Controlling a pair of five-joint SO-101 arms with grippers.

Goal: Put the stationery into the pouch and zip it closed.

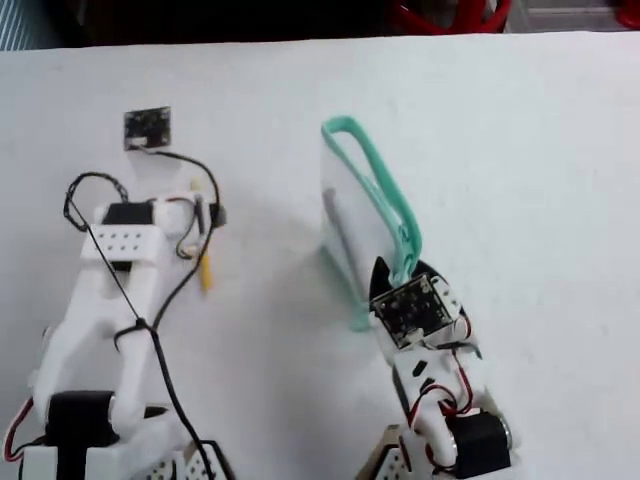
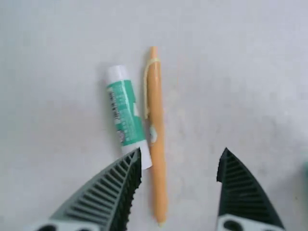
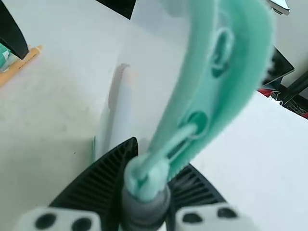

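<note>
At the table's [image 1: 520, 120] left, the left gripper [image 2: 180, 159] stood wide open and held nothing. In its wrist view one finger [image 2: 120, 185] reached the end of the glue stick [image 2: 125, 118], which lay on the table. The pen [image 2: 156, 134] lay just beside the glue stick and parallel to it, under the gap between the two fingers. Whether pen and glue stick touched could not be told. The small dark board [image 1: 147, 127] with a black cable [image 1: 195, 165] was that arm's own wrist camera, carried above the table.

To the right, well apart from the pen, the pouch [image 1: 365, 215] stood on its edge, clear-walled with a teal zip band along the top. A pale stick-shaped thing [image 1: 340, 215] showed through its wall; what it was could not be told. The right gripper [image 3: 149, 159] was closed on the near end of the teal band, pinching it between both fingers.
</note>
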